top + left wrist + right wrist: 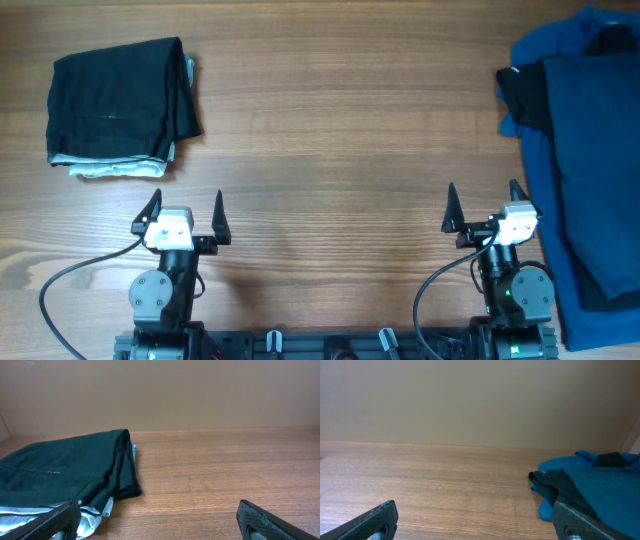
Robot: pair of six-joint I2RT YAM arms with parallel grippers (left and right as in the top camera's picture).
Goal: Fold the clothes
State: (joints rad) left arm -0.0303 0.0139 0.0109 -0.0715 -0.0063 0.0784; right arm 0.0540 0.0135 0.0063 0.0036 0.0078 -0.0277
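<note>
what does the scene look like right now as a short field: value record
folded stack: black garment folded on top of a pale one, far left of the table
unfolded pile: blue and black clothes heaped loosely at the right edge
left gripper: open, holding nothing, on the near side, apart from the folded stack
right gripper: open, holding nothing, just left of the unfolded pile
task state: one stack folded, pile not yet folded

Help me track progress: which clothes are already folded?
The black stack at far left, a neat rectangle on a pale layer. The blue heap at the right edge lies loose.
</note>
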